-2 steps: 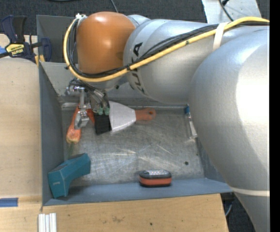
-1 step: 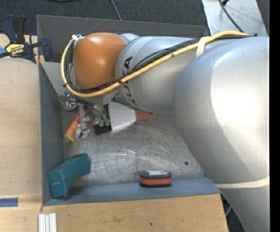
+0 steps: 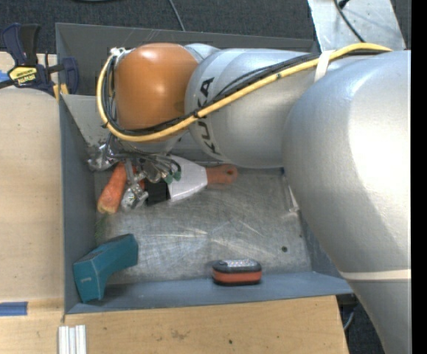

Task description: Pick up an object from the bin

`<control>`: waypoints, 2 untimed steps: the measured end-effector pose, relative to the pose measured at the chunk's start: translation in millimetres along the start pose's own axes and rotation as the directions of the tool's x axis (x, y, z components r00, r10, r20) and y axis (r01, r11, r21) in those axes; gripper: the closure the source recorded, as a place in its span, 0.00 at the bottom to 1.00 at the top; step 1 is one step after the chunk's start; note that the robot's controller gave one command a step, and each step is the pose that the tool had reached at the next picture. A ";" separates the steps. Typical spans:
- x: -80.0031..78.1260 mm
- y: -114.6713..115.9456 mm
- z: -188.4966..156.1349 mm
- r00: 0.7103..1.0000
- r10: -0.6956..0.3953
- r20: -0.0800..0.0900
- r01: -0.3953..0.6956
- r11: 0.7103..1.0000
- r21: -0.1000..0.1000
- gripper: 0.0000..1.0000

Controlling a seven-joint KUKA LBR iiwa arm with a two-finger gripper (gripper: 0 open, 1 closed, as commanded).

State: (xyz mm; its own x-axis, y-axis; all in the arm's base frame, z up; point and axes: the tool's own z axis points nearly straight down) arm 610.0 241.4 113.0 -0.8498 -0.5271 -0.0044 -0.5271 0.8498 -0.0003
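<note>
My gripper [image 3: 133, 186] is low in the bin's left half, under the arm's wrist. Right beside it on the left lies an orange carrot-shaped thing [image 3: 112, 190], slanted, with a green end pointing down. Just right of the gripper lies a white and black thing [image 3: 180, 189], and a red-orange handle-like piece [image 3: 224, 174] sticks out from behind it. The gripper sits between the carrot shape and the white thing, and I cannot tell whether it touches either.
A teal angled block [image 3: 104, 265] lies in the bin's front left corner. A flat oval thing, red with a dark top [image 3: 237, 272], rests against the front wall. The arm covers the bin's back and right side.
</note>
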 end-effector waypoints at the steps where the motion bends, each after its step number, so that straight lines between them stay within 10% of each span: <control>1: -13.5 -10.8 37.6 1.000 0.001 0.000 -0.001 1.000 0.000 0.00; 2: -8.6 -10.9 37.3 1.000 -0.004 -0.026 0.004 1.000 0.000 1.00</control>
State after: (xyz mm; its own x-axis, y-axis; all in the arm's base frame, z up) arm 623.2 236.8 75.7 -0.8476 -0.5303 0.0213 -0.5304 0.8478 -0.0004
